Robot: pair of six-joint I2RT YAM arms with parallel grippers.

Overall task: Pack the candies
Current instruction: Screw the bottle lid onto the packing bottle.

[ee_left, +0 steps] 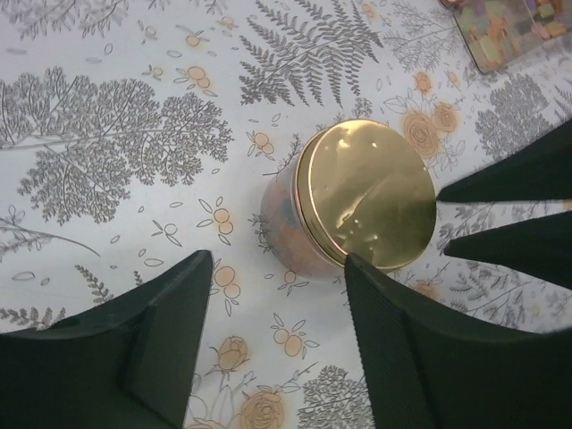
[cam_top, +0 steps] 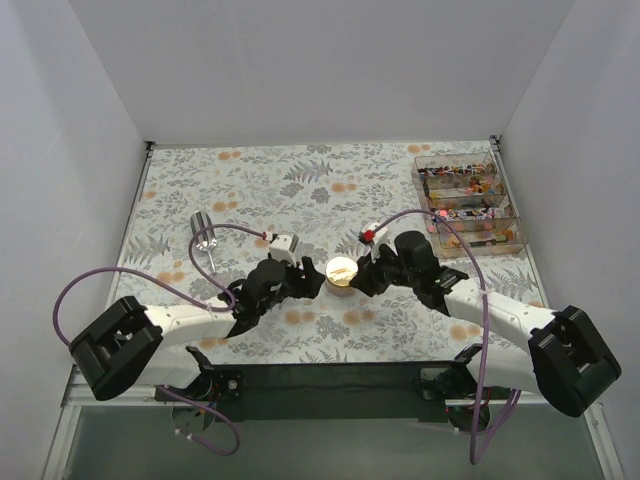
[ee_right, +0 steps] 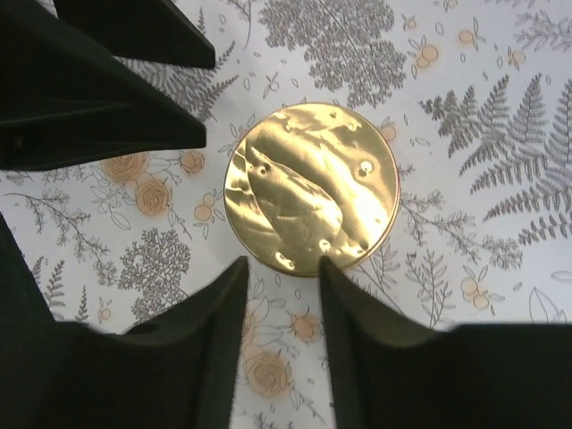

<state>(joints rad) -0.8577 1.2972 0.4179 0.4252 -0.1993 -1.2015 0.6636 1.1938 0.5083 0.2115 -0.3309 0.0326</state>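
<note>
text: none readable | labels: none | numbers: none

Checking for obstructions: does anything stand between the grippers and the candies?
Partly. The gold lid sits on the jar, closing off its coloured contents, while the left gripper and right gripper stand open beside it. The candies in the clear box lie far right of them, with nothing visible on the tablecloth between.

Two arms, one gold-lidded jar, one compartment box, many candies, one silver tool
</note>
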